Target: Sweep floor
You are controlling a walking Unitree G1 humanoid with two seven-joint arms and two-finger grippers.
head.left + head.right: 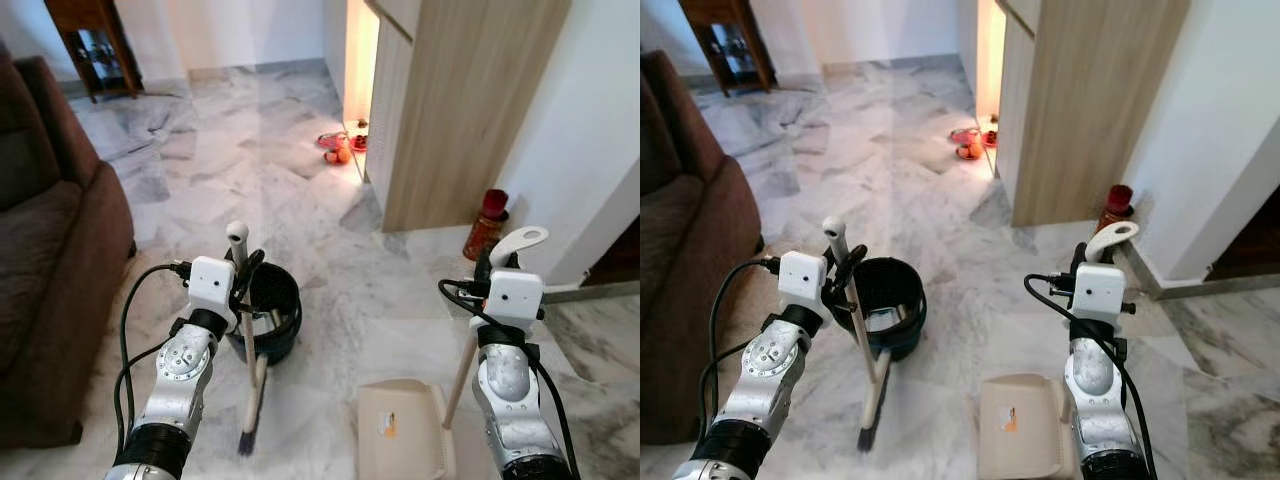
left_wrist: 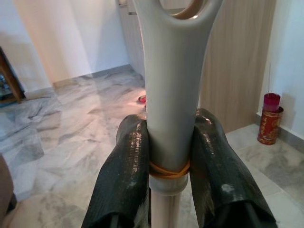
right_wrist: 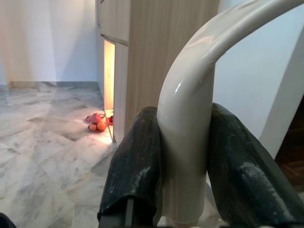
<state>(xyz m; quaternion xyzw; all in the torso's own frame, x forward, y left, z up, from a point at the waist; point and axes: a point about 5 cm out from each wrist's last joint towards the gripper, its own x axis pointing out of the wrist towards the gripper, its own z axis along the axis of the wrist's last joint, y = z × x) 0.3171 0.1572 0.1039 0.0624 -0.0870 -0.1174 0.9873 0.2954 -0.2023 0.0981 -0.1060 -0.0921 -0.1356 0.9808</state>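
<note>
My left gripper (image 1: 243, 272) is shut on the grey handle of a small broom (image 1: 247, 345), which stands nearly upright with its dark bristles on the marble floor. In the left wrist view both black fingers (image 2: 124, 171) clamp the broom handle (image 2: 172, 95). My right gripper (image 1: 497, 262) is shut on the curved cream handle of a dustpan (image 1: 402, 430), whose beige pan rests on the floor close in front of me. The dustpan handle (image 3: 190, 118) sits between the right fingers (image 3: 137, 161) in the right wrist view.
A black bucket (image 1: 276, 312) stands just behind the broom. A brown sofa (image 1: 45, 220) fills the left side. A wooden cabinet wall (image 1: 470, 110) rises at the right, with a red tin (image 1: 486, 225) at its foot. Small red and orange items (image 1: 338, 148) lie by a lit niche in the cabinet.
</note>
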